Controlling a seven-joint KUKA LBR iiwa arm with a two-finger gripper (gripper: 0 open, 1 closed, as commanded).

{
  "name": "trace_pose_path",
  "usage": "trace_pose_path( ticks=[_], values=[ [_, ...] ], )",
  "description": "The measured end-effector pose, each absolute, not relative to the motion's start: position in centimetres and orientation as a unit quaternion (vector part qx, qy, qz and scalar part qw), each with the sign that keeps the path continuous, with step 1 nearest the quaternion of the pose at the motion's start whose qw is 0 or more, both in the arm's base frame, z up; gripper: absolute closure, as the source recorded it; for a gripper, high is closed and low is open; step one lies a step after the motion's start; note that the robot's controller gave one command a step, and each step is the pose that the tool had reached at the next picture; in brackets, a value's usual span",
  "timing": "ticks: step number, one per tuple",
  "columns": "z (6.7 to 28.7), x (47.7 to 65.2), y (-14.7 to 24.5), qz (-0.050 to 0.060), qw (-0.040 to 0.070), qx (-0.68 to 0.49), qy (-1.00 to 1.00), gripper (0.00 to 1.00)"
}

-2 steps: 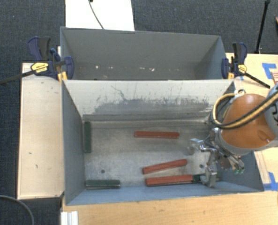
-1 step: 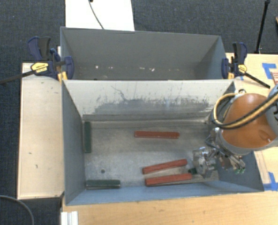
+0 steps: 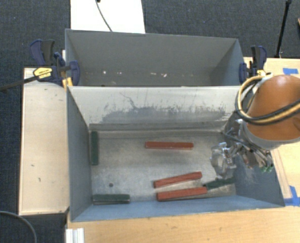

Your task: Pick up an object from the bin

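My gripper hangs low at the right end of the bin, its metal fingers pointing down. Just below it a short dark green stick lies on the floor, slightly tilted. Left of that stick are two red-brown sticks, one angled and one nearer the front wall. A third red-brown stick lies flat in the middle, towards the back. I see nothing between the fingers.
A dark green stick lies along the left wall and another in the front left corner. The arm's orange cover and cables hang over the bin's right wall.
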State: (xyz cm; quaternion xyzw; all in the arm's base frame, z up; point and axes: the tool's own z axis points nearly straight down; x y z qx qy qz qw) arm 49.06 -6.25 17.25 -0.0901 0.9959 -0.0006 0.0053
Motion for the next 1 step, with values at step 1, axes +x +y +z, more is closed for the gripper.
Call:
trace_pose_path(
  ticks=[1],
  values=[
    [16.82,48.88,-6.36,0.0,0.001,-0.091,0.996,0.0]
  ],
)
